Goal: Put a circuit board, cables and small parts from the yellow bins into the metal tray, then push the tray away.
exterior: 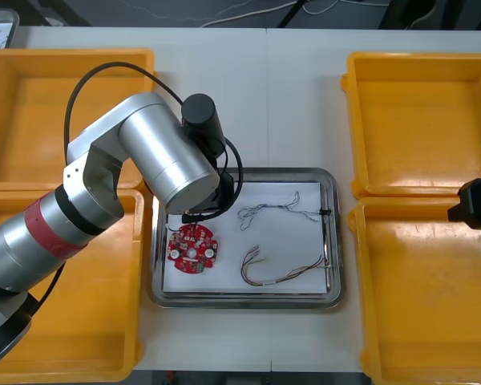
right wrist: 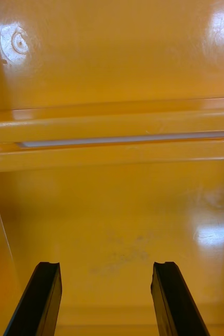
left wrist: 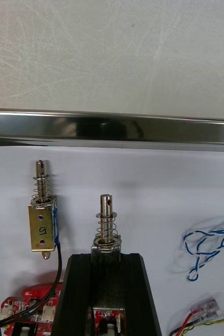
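Observation:
My left gripper (left wrist: 106, 258) is shut on a small metal part (left wrist: 106, 223), a pin with a spring, over the white inside of the metal tray (left wrist: 112, 127) near its rim. A second small metal part (left wrist: 42, 220) lies beside it with a black lead. The red circuit board (exterior: 192, 250) lies in the tray's left half, under my left arm (exterior: 160, 160). A blue and white cable (exterior: 279, 210) and a red and yellow cable (exterior: 280, 273) lie to its right. My right gripper (right wrist: 105, 270) is open above a bare bin floor (right wrist: 112, 220).
Two yellow bins (exterior: 64, 112) stand left of the tray and two (exterior: 421, 120) to its right. My right arm (exterior: 474, 205) hangs at the seam between the right bins. Bare table lies beyond the tray's far rim (exterior: 248, 171).

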